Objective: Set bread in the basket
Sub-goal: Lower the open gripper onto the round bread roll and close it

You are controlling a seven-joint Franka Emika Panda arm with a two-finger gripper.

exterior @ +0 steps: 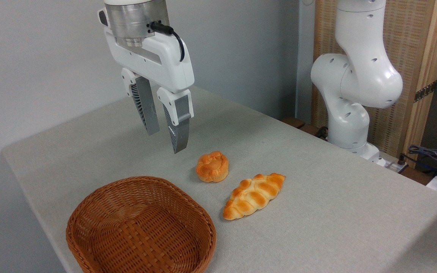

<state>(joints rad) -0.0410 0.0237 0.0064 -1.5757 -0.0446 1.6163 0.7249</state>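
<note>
The gripper point(165, 141) hangs above the table point(317, 197), fingers pointing down, spread and holding nothing. The bread point(212, 166) lies just right of it, outside the basket point(139, 227).

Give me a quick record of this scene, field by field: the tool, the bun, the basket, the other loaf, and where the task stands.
tool: tool open, empty, hanging above the table, up and left of the bun
bread: round knotted bun on the table, outside the basket
basket: wicker basket at front left, nothing inside
other item: braided loaf lying right of the basket, just in front of the bun
task status: bun not yet grasped
</note>
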